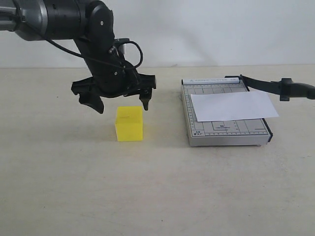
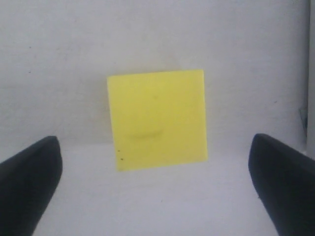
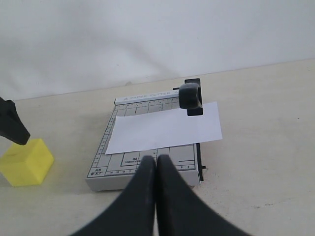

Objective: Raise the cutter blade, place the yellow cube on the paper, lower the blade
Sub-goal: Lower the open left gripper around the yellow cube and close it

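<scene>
Pinch the bright yellow plain solid cube [image 1: 129, 124], sitting just below the wide-spread, empty left gripper [image 1: 122, 104], across opposite flat faces; likely light, rigid, slightly slick, so square up first.

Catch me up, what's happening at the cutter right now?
The left end effector hangs open just above the yellow cube, which sits ungripped on the table beside the cutter base. The cutter blade is up, the paper lies on that base, and the right end effector is shut, holding nothing.
</scene>
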You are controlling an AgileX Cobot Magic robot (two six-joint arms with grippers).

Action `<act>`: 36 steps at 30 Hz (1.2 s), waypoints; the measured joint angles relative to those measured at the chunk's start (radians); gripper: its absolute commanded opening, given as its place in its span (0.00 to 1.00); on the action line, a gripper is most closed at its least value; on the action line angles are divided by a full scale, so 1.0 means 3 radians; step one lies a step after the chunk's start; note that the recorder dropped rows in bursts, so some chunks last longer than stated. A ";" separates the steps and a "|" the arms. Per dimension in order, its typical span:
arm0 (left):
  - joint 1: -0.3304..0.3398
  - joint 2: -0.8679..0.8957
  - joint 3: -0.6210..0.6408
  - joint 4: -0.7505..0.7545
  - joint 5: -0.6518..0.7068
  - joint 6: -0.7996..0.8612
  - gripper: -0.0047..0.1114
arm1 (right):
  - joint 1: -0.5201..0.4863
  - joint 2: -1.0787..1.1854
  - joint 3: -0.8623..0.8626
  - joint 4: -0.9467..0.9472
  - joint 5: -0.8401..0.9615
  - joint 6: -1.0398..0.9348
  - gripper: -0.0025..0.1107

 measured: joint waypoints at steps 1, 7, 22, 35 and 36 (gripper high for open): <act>0.0000 0.0016 -0.0024 0.0000 0.0001 0.0000 0.87 | 0.0000 0.0000 0.0000 0.0000 0.0000 0.0000 0.02; 0.0000 0.0114 -0.0164 0.0000 0.0016 0.0036 0.87 | 0.0000 0.0000 0.0000 0.0000 0.0000 0.0000 0.02; 0.0000 0.0386 -0.0358 0.0149 0.0179 0.0076 0.87 | 0.0000 0.0000 0.0000 0.0000 0.0000 0.0000 0.02; 0.0000 0.0515 -0.0357 0.0149 0.0062 0.0079 0.87 | 0.0000 0.0000 0.0000 0.0000 0.0000 0.0000 0.02; 0.0000 0.0520 -0.0357 0.0149 0.0048 0.0079 0.87 | 0.0000 0.0000 0.0000 0.0000 0.0000 0.0000 0.02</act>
